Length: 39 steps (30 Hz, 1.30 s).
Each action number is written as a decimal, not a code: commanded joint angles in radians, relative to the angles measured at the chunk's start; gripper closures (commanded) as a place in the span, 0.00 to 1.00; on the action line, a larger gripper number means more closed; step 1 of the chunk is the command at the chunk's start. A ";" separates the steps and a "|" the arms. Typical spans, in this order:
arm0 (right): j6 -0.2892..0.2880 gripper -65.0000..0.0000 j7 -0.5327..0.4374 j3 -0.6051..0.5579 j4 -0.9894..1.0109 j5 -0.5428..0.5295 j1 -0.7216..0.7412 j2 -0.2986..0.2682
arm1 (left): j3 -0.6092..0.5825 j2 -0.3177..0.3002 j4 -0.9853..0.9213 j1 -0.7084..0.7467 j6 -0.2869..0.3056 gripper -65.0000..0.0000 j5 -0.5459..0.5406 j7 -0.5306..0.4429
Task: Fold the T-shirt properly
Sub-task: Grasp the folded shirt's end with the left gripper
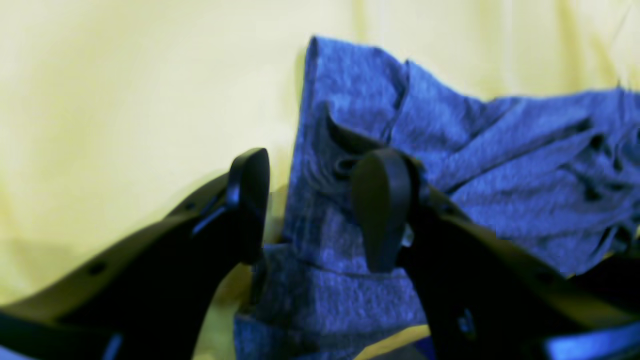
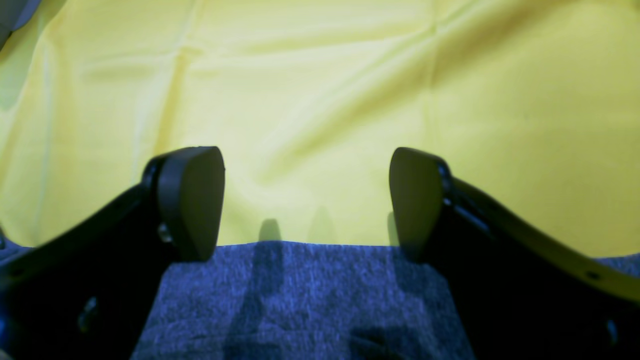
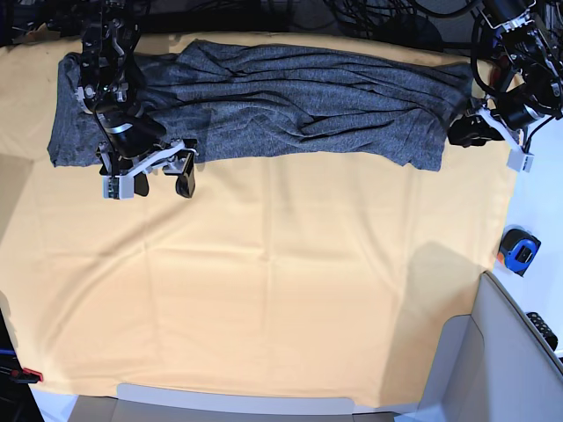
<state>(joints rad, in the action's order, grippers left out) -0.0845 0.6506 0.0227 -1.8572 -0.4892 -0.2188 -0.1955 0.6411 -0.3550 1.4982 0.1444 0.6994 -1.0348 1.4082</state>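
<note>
- Grey knit T-shirt (image 3: 264,97) lying as a long rumpled band across the far part of the yellow cloth (image 3: 264,290) covering the counter.
- Looking partly folded lengthwise; crosswise folds and smoothing remaining, by appearances.
- Right gripper (image 2: 306,200) hovering over the T-shirt's near edge, jaws spread wide, gripping nothing.
- Left gripper (image 1: 310,210) hovering above the edge at the T-shirt's other end, jaws part-open, not yet pinching.
</note>
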 commanded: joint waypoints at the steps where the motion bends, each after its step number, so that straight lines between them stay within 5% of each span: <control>1: -0.005 0.22 -0.028 -0.002 -0.009 -0.004 0.011 -0.003 | 0.019 -0.020 0.014 -0.007 -0.001 0.55 -0.028 -0.012; 7: -0.005 0.22 -0.028 -0.002 -0.003 -0.004 0.011 -0.006 | 0.026 -0.019 0.012 -0.007 -0.001 0.54 -0.035 -0.012; 15: -0.005 0.22 -0.028 -0.004 -0.003 -0.004 0.011 -0.003 | 0.018 -0.019 -0.052 0.001 -0.001 0.35 -0.126 -0.012; 39: -0.005 0.22 -0.028 -0.004 0.032 -0.004 0.011 -0.002 | -0.208 -0.016 -0.153 0.033 -0.001 0.35 -0.169 -0.012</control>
<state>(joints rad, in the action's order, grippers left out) -0.0853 0.6502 0.0170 -1.8080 -0.4862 -0.2184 -0.1925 0.4412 -0.3630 1.3380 0.1745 0.7021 -1.2350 1.3598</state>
